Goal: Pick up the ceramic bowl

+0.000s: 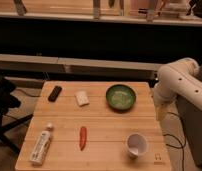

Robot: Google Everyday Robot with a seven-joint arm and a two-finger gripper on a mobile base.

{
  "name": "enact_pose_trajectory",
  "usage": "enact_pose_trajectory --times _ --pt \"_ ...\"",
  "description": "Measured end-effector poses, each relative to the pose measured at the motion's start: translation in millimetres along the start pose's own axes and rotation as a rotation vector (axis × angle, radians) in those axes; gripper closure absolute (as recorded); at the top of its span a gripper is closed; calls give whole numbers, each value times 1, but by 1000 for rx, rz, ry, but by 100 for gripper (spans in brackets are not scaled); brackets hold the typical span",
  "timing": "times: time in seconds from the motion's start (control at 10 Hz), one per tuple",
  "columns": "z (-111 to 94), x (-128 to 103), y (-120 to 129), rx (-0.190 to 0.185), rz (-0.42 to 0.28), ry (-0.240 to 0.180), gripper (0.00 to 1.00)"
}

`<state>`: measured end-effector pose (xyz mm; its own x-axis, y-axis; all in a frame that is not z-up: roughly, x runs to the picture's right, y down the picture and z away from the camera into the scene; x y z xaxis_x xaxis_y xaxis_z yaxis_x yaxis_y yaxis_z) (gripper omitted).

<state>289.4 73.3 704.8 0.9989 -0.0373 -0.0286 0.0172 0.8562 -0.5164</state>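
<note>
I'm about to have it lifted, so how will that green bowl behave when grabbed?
The ceramic bowl looks rigid and likely heavy for its size. Wide and shallow, it should hardly tip. Its smooth dark rim may be slippery. The claw hangs beside the table, apart from the bowl.
</note>
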Motion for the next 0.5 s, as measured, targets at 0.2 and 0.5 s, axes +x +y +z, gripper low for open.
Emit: enact_pose_trajectory --times 0.2,0.5 --pt "0 3 0 2 -13 8 20" --pt "2 1 -14 19 -53 12 20"
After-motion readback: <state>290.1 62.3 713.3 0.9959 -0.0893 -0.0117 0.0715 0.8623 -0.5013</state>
